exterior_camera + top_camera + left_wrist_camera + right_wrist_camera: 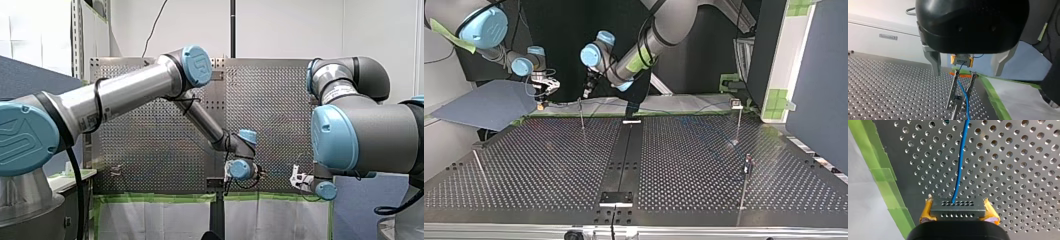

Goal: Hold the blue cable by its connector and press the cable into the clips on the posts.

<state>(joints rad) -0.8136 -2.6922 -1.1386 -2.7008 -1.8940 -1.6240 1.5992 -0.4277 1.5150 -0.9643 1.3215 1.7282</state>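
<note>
My right gripper (958, 213) is shut on a small grey connector (958, 207), pinched between its yellow pads (926, 213). The blue cable (960, 162) runs out of the connector over the perforated table. In the left wrist view my left gripper (967, 74) stands open, its metal fingers (934, 62) wide apart above a forked metal clip (960, 92) on a post. The blue cable (963, 93) passes through that clip, and beyond it sits the connector (962, 60). In the top view my right gripper (544, 95) and my left gripper (588, 90) hang near the table's far edge.
Thin posts stand on the table in the top view: one near the left gripper (582, 117), two at the right (738, 120) (746, 175). Green tape (885, 177) edges the table by the connector. A blue-grey board (489, 105) leans at the far left.
</note>
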